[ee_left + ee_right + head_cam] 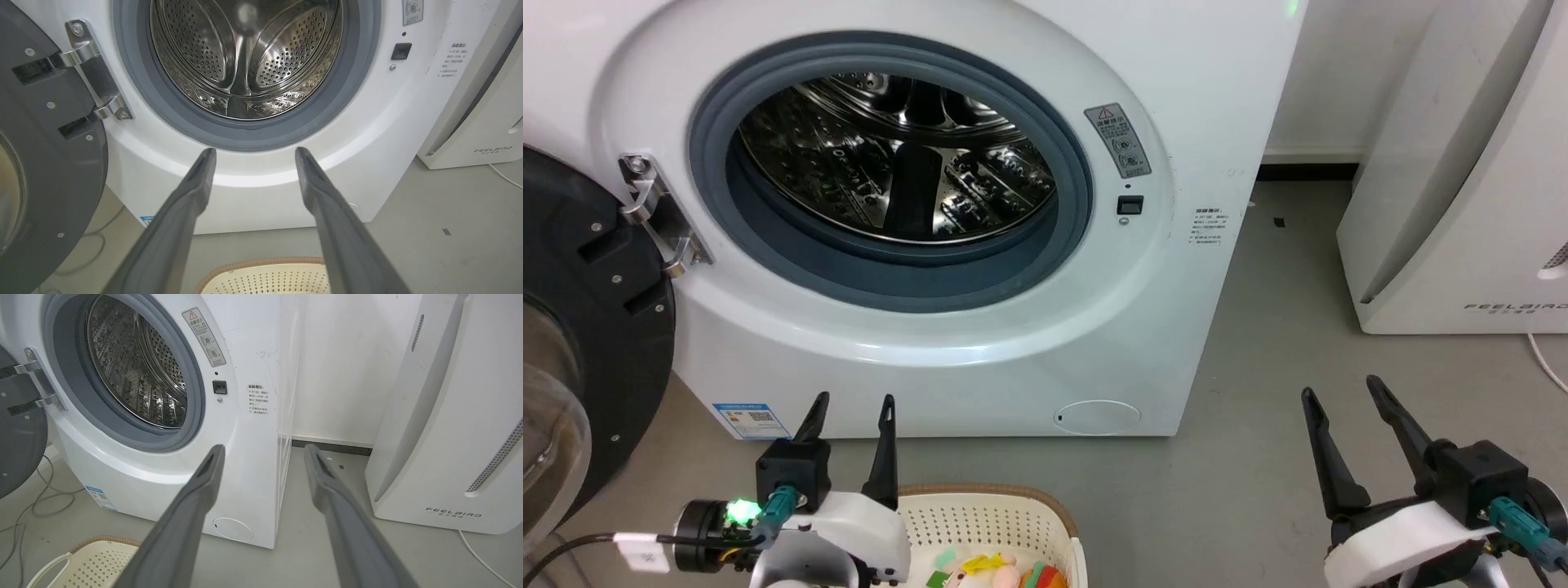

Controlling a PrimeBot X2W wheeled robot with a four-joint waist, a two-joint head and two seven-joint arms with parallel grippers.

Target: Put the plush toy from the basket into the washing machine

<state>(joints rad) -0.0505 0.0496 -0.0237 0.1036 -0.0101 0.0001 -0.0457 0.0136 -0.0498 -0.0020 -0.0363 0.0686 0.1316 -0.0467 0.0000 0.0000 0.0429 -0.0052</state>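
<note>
Plush toy (1005, 572) lies in basket (988, 514); basket sits on floor (1258, 457) just before washing machine (1143, 327); door (596, 327) swung wide to robot's left, drum (849, 155) exposed, so way in looks unobstructed. Left hand (855, 398) at basket's left edge, fingers (883, 445) parted, holding nothing; nearest to toy, likely picker. Right hand (1339, 385) well apart over floor, likewise parted, idle; grasp not yet begun.
</note>
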